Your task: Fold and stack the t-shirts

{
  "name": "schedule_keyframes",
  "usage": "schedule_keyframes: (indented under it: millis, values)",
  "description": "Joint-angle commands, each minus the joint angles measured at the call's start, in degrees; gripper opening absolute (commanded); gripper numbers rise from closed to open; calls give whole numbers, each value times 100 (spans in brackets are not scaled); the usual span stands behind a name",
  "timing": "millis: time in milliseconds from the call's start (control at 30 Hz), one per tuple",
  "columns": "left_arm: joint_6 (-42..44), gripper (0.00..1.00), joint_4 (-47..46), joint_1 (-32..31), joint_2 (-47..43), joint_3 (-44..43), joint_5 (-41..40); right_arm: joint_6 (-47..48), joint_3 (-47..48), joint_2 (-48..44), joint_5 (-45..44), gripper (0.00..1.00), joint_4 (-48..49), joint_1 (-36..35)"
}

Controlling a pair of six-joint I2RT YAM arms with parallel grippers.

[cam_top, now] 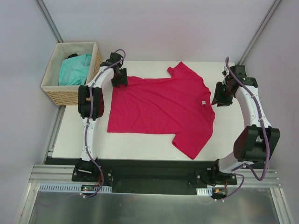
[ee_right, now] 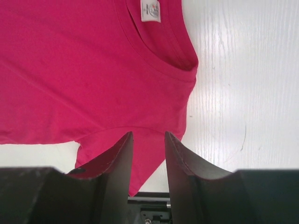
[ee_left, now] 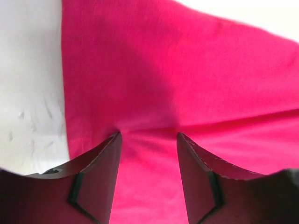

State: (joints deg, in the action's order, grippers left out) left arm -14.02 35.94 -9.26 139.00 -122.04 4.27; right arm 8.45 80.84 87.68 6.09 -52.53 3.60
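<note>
A crimson-pink t-shirt (cam_top: 161, 109) lies spread flat on the white table (cam_top: 135, 142), its neck to the right and its small white label (ee_right: 150, 10) showing. My left gripper (cam_top: 120, 80) stands at the shirt's far left corner. In the left wrist view its jaws (ee_left: 148, 137) are open, tips resting on slightly puckered pink cloth (ee_left: 187, 70), nothing pinched. My right gripper (cam_top: 219, 99) hovers at the shirt's right edge beside the neck. Its jaws (ee_right: 148, 135) stand narrowly open. A turquoise t-shirt (cam_top: 74, 69) lies crumpled in the basket.
The woven wicker basket (cam_top: 74, 95) stands at the table's far left corner, close to the left arm's elbow. White walls close in the back and sides. A black rail (cam_top: 154, 172) carrying both arm bases runs along the near edge.
</note>
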Motion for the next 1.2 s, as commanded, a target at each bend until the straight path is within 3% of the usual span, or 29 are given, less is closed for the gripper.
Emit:
schedule_keyframes:
  millis: [0, 233, 333, 467, 667, 900, 1167]
  values:
    - [101, 52, 115, 82, -1075, 48, 240, 157, 415, 170, 383, 37, 366, -34]
    - [-109, 56, 123, 135, -2199, 645, 1110, -10, 100, 241, 814, 37, 797, -61]
    - [-311, 55, 132, 65, -2971, 1522, 997, -176, -357, 14, 850, 37, 718, -131]
    - [-373, 52, 97, -164, -4168, 3443, 366, -528, -1689, -828, 780, 38, 841, -271]
    - [-584, 49, -465, -147, -5751, 5556, 276, -871, -2713, -1771, 736, 38, 868, -342]
    - [-1015, 47, -430, -155, -6472, 6192, 30, -1442, -3337, -2632, 184, 38, -37, -763]
    - [-1041, 46, 53, -155, -6781, 6218, -778, -1758, -3381, -2396, -81, 40, -609, -1351]
